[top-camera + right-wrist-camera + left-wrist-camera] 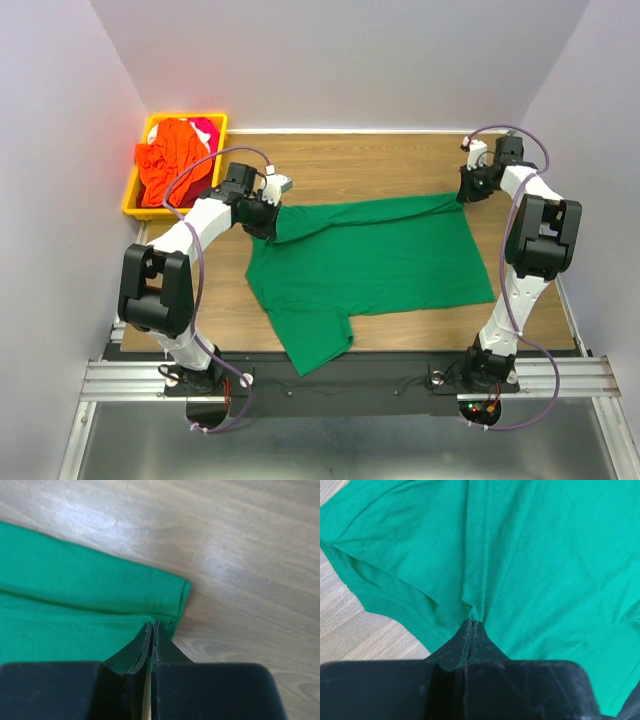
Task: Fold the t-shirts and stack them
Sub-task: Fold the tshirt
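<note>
The green shirt [380,260] lies spread on the table [400,160], its far edge pinched at both ends, likely so the 2 arms can carry it over together for a fold. The left tool [472,625] is clenched on cloth along a seam near a sleeve; the right tool [151,627] grasps a hem corner. The wrist views show those closed jaws most closely; only the top view shows the orange shirt [168,165] in the bin [131,203].
</note>
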Controlling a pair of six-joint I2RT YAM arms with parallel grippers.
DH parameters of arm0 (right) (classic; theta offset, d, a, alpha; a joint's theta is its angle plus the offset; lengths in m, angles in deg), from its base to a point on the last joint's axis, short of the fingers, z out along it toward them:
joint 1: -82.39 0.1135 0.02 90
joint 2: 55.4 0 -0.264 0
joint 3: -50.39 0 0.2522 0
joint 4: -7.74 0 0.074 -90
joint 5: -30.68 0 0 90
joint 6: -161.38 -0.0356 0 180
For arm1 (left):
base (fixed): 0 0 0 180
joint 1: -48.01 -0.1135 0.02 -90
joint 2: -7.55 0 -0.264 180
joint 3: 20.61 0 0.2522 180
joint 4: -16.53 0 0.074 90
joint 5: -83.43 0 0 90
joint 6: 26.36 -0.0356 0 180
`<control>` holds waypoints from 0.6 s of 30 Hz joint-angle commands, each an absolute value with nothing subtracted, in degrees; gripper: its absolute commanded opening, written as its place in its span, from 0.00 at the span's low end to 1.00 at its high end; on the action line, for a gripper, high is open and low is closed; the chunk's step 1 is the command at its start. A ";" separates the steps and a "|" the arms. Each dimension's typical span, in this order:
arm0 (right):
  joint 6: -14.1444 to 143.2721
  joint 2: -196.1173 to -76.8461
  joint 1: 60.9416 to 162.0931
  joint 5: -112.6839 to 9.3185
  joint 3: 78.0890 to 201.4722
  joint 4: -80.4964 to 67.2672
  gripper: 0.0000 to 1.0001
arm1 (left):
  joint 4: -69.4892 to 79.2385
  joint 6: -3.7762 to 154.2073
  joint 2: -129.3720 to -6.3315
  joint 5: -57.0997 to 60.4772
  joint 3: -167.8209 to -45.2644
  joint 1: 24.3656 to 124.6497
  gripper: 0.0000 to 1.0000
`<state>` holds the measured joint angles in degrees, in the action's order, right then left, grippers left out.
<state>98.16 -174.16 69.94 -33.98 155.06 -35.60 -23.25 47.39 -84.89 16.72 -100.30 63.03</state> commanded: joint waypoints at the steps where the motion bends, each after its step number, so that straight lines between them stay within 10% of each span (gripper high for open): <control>1: 100.03 -171.07 69.38 -35.06 154.67 -34.50 0.01 | -24.82 45.45 -84.91 15.93 -100.03 63.21 0.00; 13: 102.84 -170.72 69.38 -38.84 152.66 -34.76 0.05 | -28.25 38.52 -84.38 14.34 -98.45 67.78 0.11; 18: 104.16 -167.04 68.94 -38.32 150.98 -35.55 0.50 | -32.81 32.88 -82.45 18.03 -101.25 67.87 0.47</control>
